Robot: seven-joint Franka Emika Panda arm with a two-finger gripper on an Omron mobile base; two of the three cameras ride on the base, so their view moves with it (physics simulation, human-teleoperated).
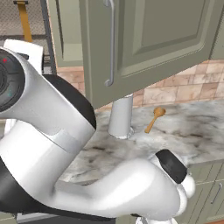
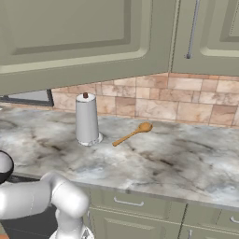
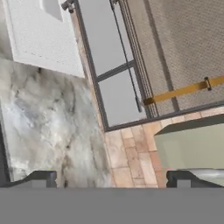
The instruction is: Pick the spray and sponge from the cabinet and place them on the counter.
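Hand view: fingers (image 3: 111,180) spread wide, grasping nothing, over the worktop (image 3: 43,127) beside the cabinet (image 3: 192,144).

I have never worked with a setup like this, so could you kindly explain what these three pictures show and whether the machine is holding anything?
It is a white robot arm in a computer-drawn kitchen. Two pictures come from cameras behind the arm, left and right. The third looks along its gripper, whose two dark tips stand wide apart with nothing between them. On the marble counter stand a paper-towel roll and, beside it, a wooden spoon. Above hangs a green cabinet; in the left picture its door looks swung open.
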